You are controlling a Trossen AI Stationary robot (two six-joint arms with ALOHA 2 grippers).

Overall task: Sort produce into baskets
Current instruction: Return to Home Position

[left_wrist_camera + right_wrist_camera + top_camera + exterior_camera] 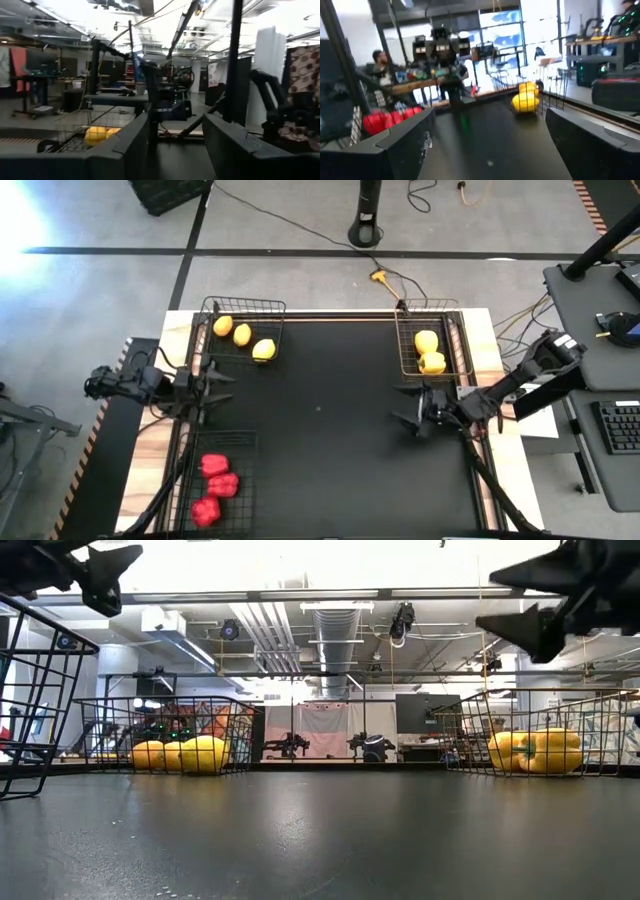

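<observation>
Both arms hover empty, left gripper [220, 388] fingers apart, right gripper [405, 406] spread wide; lemons [242, 335] in far-left basket [245, 302], yellow peppers [430, 352] far right, red peppers [215, 485] near left

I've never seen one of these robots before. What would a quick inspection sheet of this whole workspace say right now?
Surface: black tabletop, no produce lying loose on it.
Job's things: three lemons in the top-left black basket; two yellow peppers in the top-right coppery basket; three red peppers in the bottom-left dark basket, as the high view shows them.
Clutter: nothing seen.
Claws: left claw open and empty, between the two left baskets; right claw open and empty, just below the coppery basket.
Cables: yellow-plugged cable on the floor beyond the table.
Surroundings: desk with keyboard at the right; pole base on the floor.
</observation>
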